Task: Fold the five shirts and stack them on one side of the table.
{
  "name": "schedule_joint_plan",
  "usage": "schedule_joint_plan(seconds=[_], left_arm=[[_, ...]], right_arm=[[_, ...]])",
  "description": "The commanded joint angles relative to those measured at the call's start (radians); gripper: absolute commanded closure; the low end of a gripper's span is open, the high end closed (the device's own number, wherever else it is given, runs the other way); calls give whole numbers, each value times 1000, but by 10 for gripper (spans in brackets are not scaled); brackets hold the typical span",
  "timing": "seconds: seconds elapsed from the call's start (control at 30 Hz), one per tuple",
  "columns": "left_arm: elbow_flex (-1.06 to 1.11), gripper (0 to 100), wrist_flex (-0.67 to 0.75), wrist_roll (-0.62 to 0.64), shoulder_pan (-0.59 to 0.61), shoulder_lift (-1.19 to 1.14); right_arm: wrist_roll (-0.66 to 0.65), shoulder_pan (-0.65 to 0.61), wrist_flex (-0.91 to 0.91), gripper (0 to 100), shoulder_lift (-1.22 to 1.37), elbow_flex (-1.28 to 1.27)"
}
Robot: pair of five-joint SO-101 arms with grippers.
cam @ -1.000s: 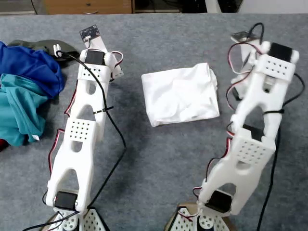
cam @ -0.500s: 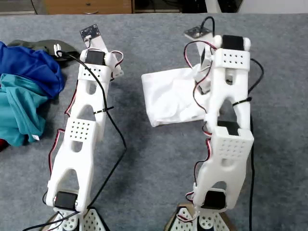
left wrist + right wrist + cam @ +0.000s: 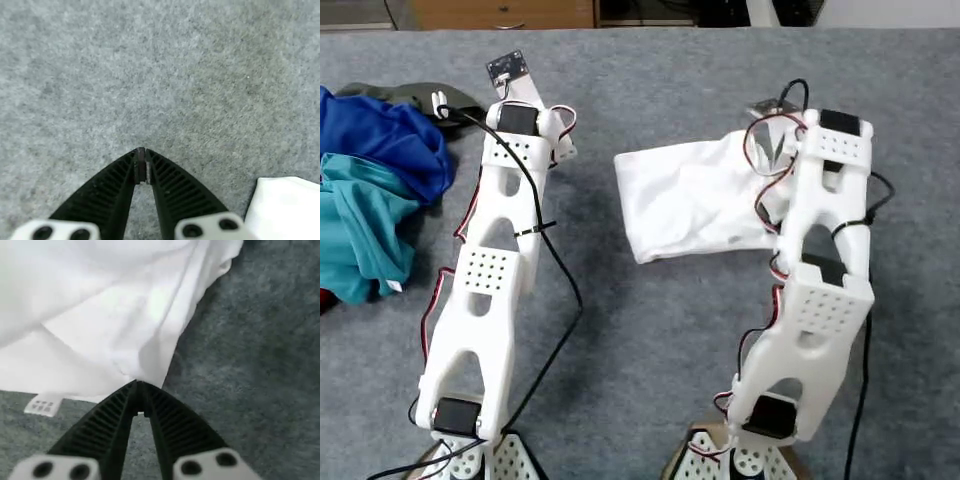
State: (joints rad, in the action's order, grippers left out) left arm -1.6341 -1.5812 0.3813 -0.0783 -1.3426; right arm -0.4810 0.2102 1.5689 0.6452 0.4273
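Since 0.5 s ago the R arm has swung back rightward to the cloth's edge. I see the right gripper (image 3: 138,386) w/ tips pressed together at the edge of the folded white shirt (image 3: 690,200), which lies between the arms on the table (image 3: 650,90). The left gripper (image 3: 140,152) is likewise closed, over bare grey surface near a shirt corner; the blue & teal shirts (image 3: 370,200) are heaped at the table's left edge.

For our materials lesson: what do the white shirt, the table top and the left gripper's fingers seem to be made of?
The shirt: soft matt cloth, probably cotton, since it creases and folds. The table top: grey felt or short carpet, judging by its fuzzy, mottled surface. The left gripper's fingers: black hard plastic, it seems, ribbed and matt.
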Motion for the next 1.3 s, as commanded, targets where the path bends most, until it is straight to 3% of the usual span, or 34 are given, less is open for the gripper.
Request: schedule_joint_plan(seconds=[0.0,0.23,0.33,0.57,0.97,1.27], left_arm=[[-38,981,15,-6,-11,10],[-38,981,15,-6,-9,10],[-38,981,15,-6,-6,10],[-38,981,15,-6,-5,10],[-38,981,15,-6,-5,10],[-38,981,15,-6,-5,10]], right_arm=[[-21,4,8,995,-67,67],[3,-114,167,995,-71,325],[28,-156,164,995,-58,496],[110,-305,80,995,124,602],[146,-337,26,995,455,903],[141,-328,86,994,512,961]])
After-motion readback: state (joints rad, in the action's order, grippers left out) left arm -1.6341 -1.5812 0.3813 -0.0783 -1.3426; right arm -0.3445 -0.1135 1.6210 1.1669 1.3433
